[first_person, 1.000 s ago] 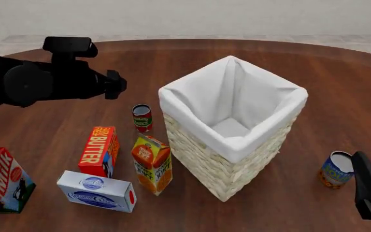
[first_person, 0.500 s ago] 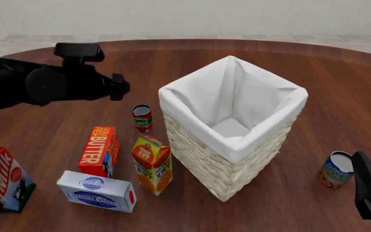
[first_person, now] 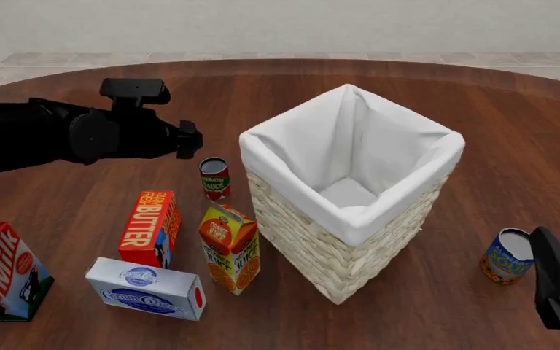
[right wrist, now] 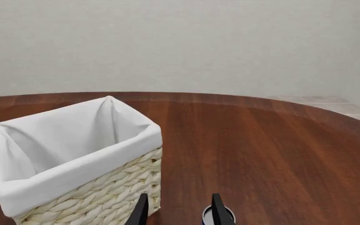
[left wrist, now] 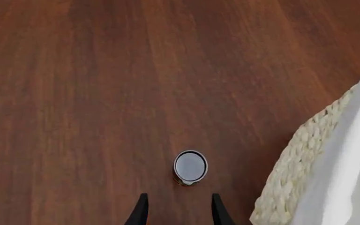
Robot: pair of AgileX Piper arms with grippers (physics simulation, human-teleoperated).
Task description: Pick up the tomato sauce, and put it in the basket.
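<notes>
The tomato sauce (first_person: 214, 177), a small red can with a silver top, stands upright on the table just left of the basket (first_person: 305, 186). The left wrist view looks down on the can's lid (left wrist: 190, 166), which lies just beyond my left gripper (left wrist: 178, 209). That gripper is open and holds nothing. In the front view my left gripper (first_person: 189, 139) hovers above the can, slightly to its left and farther back. The wicker wall of the basket (left wrist: 302, 154) runs close beside the can. At the front right, my right gripper (first_person: 545, 244) (right wrist: 178, 209) is open and empty.
A blue-and-orange can (first_person: 509, 255) (right wrist: 219, 215) stands right beside the right gripper. In front of the tomato sauce stand a butter carton (first_person: 151, 227) and a juice carton (first_person: 230, 248). A white box (first_person: 146, 288) and a milk carton (first_person: 3, 271) sit at the front left.
My left arm has moved right and a little lower, bringing its gripper closer to the tomato sauce. The right arm and all objects have stayed still.
</notes>
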